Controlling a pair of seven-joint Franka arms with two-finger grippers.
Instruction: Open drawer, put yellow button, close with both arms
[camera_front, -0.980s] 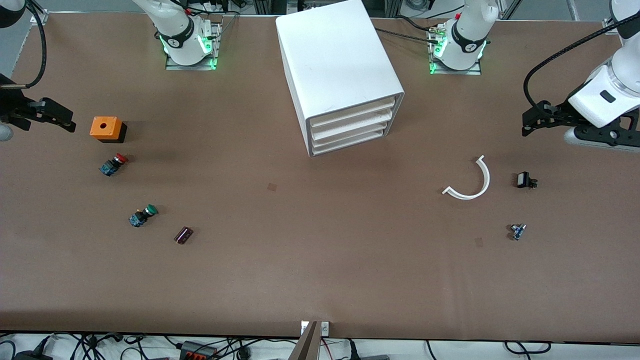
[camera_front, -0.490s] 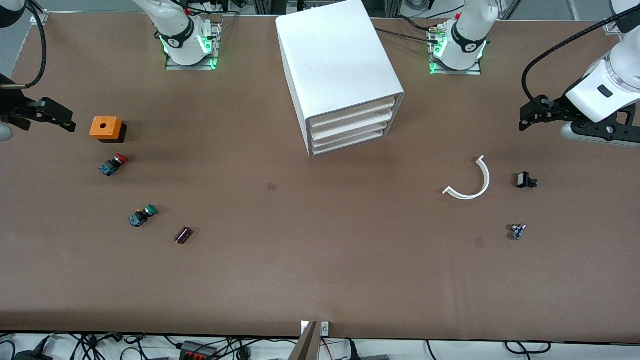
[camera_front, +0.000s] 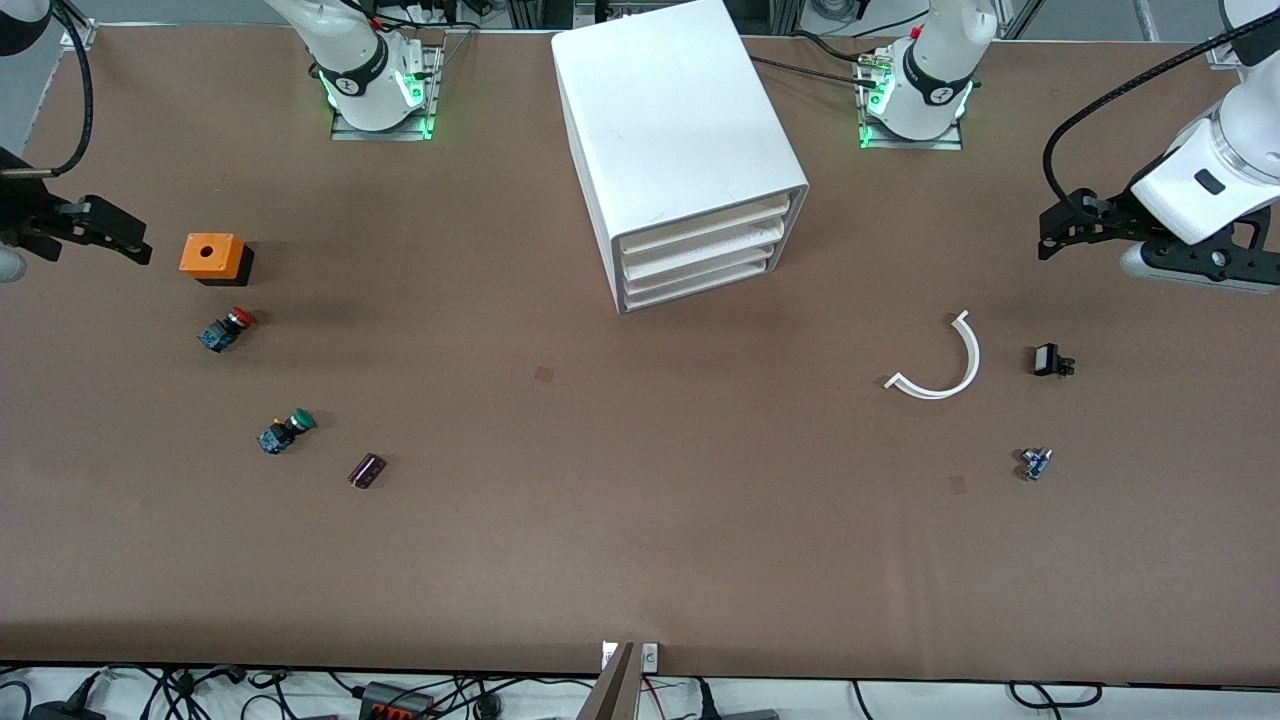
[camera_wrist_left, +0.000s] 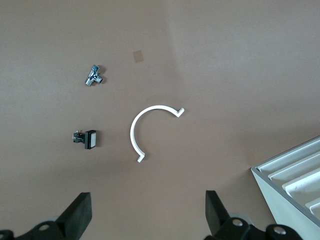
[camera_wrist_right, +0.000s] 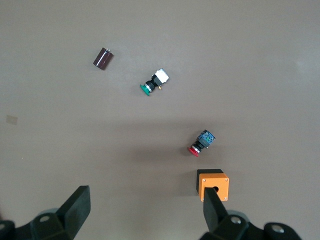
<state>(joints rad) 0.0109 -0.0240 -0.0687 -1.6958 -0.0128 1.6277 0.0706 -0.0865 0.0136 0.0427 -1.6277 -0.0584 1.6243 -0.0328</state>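
Sliding out the top drawer (camera_front: 700, 223) of the shut cabinet (camera_front: 670, 130) should take little force: light, stiff, slick plastic, best hooked at its front lip. No yellow-capped button shows. Left gripper (camera_front: 1062, 232) and right gripper (camera_front: 112, 238) hang released over their table ends.

I see glossy white arms with dark grey joint rings, bases glowing green. A black cable loops to the left hand (camera_front: 1048, 232); the right hand (camera_front: 135, 247) is black too.
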